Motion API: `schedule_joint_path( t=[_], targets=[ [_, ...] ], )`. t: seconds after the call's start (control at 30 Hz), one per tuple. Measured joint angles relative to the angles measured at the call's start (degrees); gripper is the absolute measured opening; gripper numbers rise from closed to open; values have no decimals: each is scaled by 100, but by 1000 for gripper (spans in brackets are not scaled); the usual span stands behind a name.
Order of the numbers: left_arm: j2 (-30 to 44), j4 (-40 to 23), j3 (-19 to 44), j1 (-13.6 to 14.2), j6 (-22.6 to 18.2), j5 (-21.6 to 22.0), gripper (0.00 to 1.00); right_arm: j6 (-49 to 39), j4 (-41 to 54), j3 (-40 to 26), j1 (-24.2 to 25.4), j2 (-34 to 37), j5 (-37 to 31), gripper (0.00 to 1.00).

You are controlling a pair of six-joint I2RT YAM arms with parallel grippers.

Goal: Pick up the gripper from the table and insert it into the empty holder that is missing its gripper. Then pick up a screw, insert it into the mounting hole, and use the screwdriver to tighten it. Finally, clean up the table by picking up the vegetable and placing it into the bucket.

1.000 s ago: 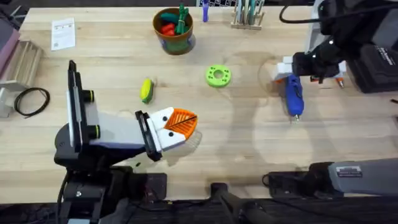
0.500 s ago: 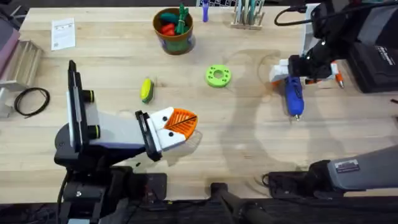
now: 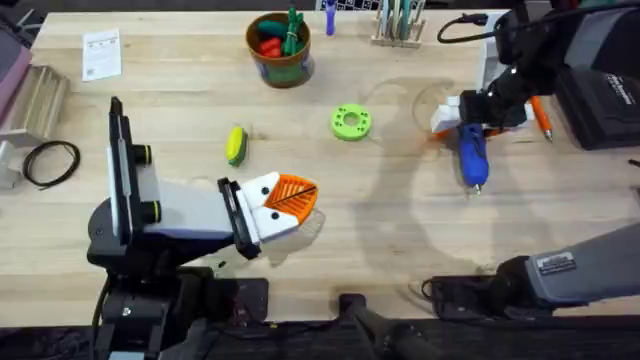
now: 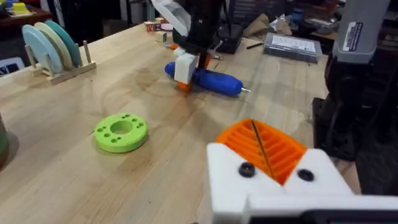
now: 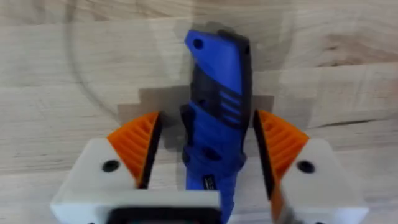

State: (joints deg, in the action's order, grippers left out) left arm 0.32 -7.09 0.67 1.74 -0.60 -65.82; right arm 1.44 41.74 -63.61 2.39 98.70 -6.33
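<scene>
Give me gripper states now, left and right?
Left gripper: shut, holding nothing.
Right gripper: open, pads either side of the blue screwdriver on the table, not clamped yet.

screwdriver [image 3: 470, 155]: chunky blue body, lying flat on the table's right side, thin metal bit pointing toward the near edge.
vegetable [image 3: 236, 145]: yellow, green end, lying left of centre.
bucket [image 3: 280, 48]: upright at the far edge, red and green toys inside.

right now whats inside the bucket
The bucket at the table's far side holds red and green toy vegetables, poking above the rim. Anything beneath them, and the bucket's bottom, is covered.
</scene>
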Motion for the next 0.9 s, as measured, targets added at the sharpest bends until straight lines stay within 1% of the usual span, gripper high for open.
schedule_joint_path(
  t=[0.07, 0.13, 0.17, 0.23, 0.27, 0.3, 0.33, 0.67, 0.77, 0.9],
  targets=[
    [0, 0, 0, 0, 0, 0, 14, -19, 4, 0, 0, 0, 0, 811],
    [0, 0, 0, 0, 0, 0, 14, -35, 4, 0, 0, 0, -6, 646],
    [0, 0, 0, 0, 0, 0, 14, -43, -4, 0, 0, 0, -19, 515],
    [0, 0, 0, 0, 0, 0, 14, -67, -28, 0, 4, 0, -10, 216],
    [0, 0, 0, 0, 0, 0, 14, -82, -40, 0, 7, 6, -8, 89],
    [0, 0, 0, 0, 0, 0, 14, -61, -49, 0, 11, 7, -2, 34],
    [-1, 0, 0, 0, 0, 0, 14, -63, -60, 0, 12, 7, 21, 19],
    [0, 0, 0, 0, 0, 0, 14, -71, -85, 0, 9, 7, 20, 23],
    [0, 0, 0, 0, 0, 0, 14, -69, 108, -70, 9, 4, 20, 23],
    [0, 0, 0, 0, 0, 0, 14, -49, 445, -350, 9, -101, 20, 23]
  ],
)
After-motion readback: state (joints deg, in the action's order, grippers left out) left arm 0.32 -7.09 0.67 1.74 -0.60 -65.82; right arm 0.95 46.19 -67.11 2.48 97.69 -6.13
